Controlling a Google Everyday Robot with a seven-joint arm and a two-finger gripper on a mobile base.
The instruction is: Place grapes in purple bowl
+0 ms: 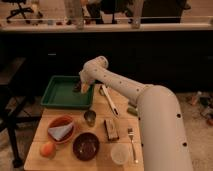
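A light wooden table is recorded in a dim room, with a dark counter front behind it and a pale ledge above. The gripper is lowered at the right side of the green tray, jaws spread wide; whether anything is held cannot be told. The grapes are seen in the tray, just beside the gripper. The purple bowl is set near the table's front edge, well apart from the tray, between an orange fruit and a white cup.
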